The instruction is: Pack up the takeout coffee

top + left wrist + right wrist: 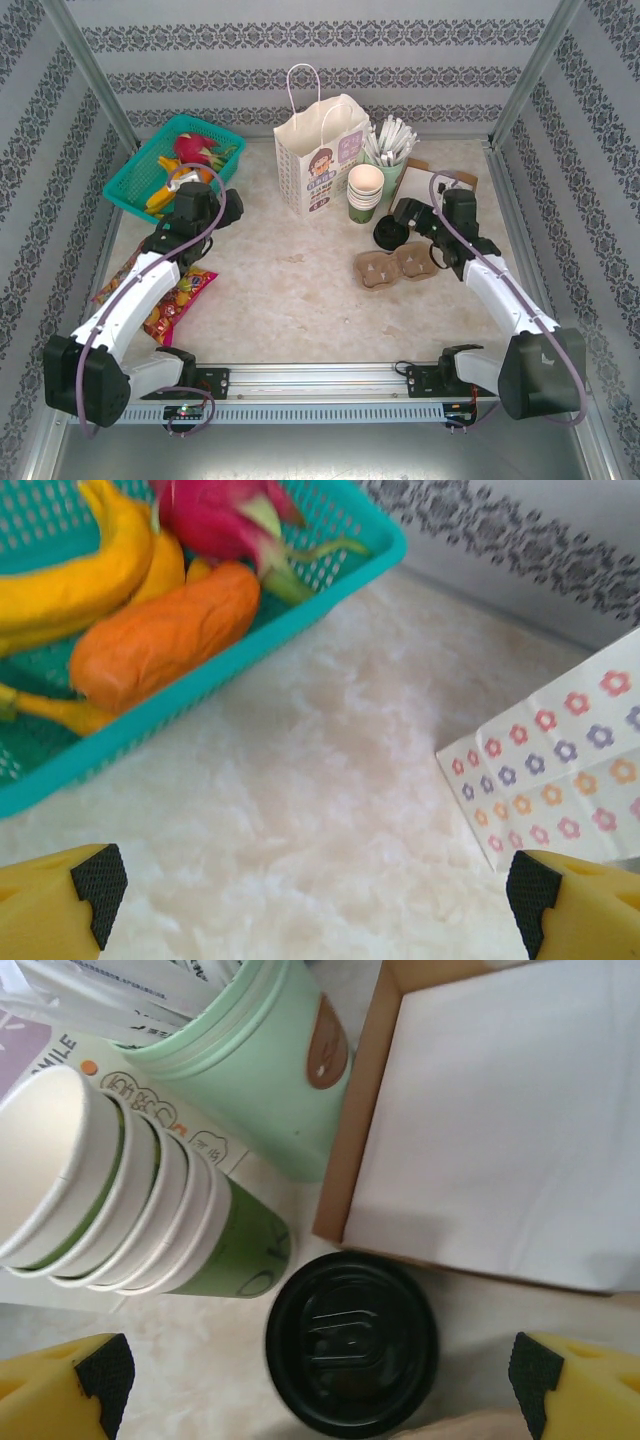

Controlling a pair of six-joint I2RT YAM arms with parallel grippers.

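desk (300, 310): cream marbled top | walls (300, 75): grey floral-striped paper, metal posts (93, 80) | left gripper (315, 885): spread wide, empty | right gripper (320, 1375): spread wide by takeout coffee (350, 1340), empty

Smooth black plastic with a slight sheen on the takeout coffee (350, 1340) lid, lower middle of the right wrist view. Matt white paper on the stacked cups (120, 1200) at left; smooth mint-green finish on the tall cup (270, 1070) above. Plain brown cardboard round the box (355, 1110), matt white paper (510, 1110) inside. Teal plastic mesh for the basket (300, 630), upper left of the left wrist view. Looks like pale, mottled stone on the bench (330, 780). Creased printed paper on the bag (560, 770). Yellow plastic fingers (40, 910) with black textured pads (98, 880).
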